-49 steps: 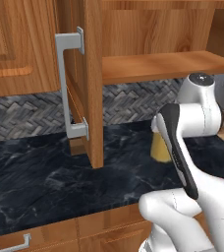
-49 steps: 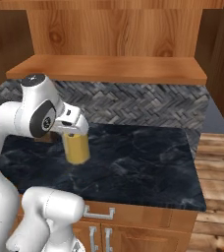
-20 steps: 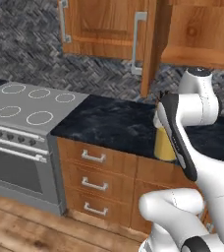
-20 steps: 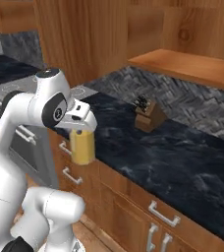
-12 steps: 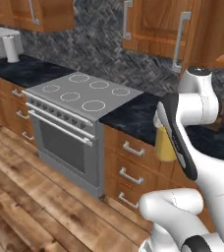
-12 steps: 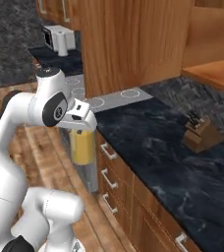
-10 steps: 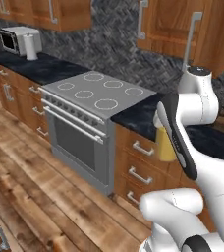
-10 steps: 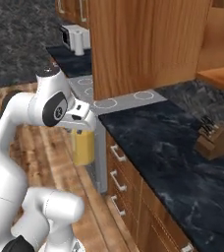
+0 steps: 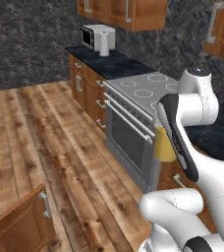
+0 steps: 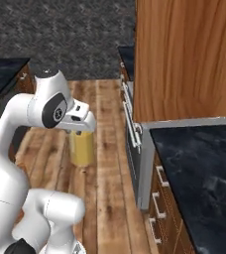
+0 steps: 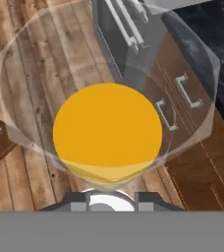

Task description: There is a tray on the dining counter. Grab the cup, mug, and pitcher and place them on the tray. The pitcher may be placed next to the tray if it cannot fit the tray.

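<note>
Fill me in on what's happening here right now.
The white arm is carrying the pitcher of orange-yellow liquid, its tool shut on it from above and holding it in the air over the wooden floor. The stove stands close by. Tray, cup and mug aren't visible, so nothing shows the pitcher being set down yet.

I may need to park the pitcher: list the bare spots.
Bare: black counter right of the stove; black counter between stove and microwave. Microwave corner crowded by a white paper towel roll. The gripper holds the pitcher over wood floor.
</note>
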